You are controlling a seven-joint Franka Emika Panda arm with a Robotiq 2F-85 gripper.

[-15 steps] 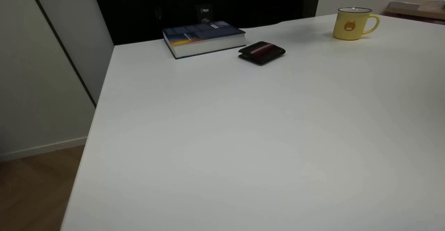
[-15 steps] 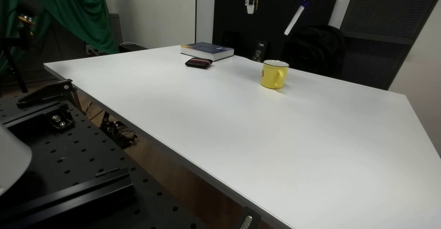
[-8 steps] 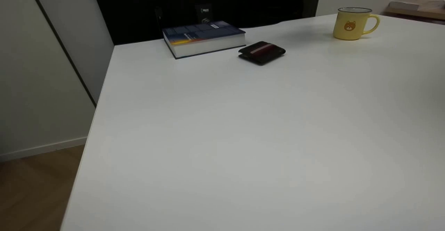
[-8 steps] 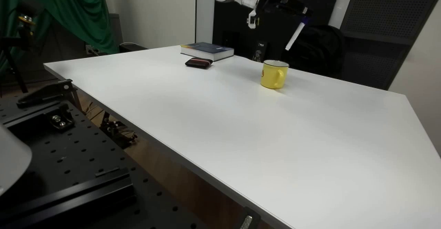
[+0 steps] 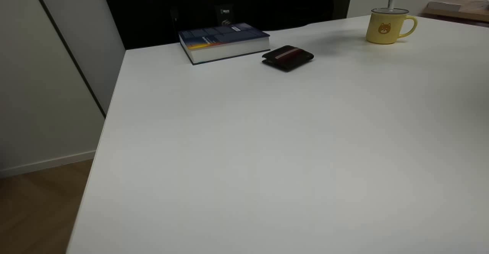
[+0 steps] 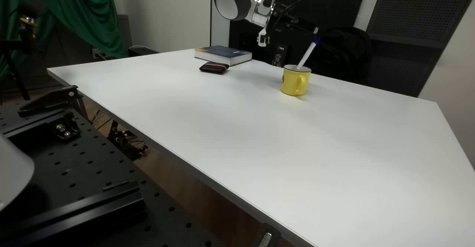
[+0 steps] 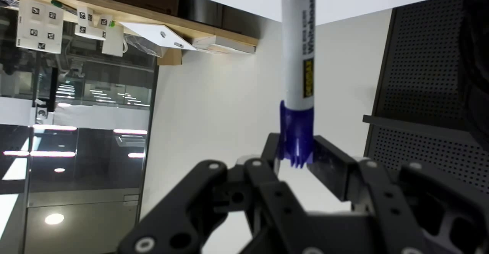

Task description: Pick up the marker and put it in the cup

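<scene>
The claw (image 7: 296,146) is pinching the marker (image 7: 298,55) by its blue end, fingers (image 7: 331,166) pressing in on both sides, gap being no wider than the marker itself. In an exterior view the wht barrel is pointing down at a slant; "Whiteboard" lettering is showing in the wrist view. The marker's lower end is sitting at the mouth of the yel. mug (image 6: 295,84) in both exterior views; can't tell how far in, or whether it's touching the wall.

The mug is standing upright on the wht table (image 6: 259,135), handle sticking out, an orange animal face showing on its front. The arm (image 6: 261,13) is hanging up high, well above the tabletop. Nr the table's edge a thick blue book (image 5: 225,40) is lying flat, w/ a dk striped wallet (image 5: 288,58) lying just beside it, both well apart from the mug. A green curtain (image 6: 81,16) is hanging at the back of the rm.
</scene>
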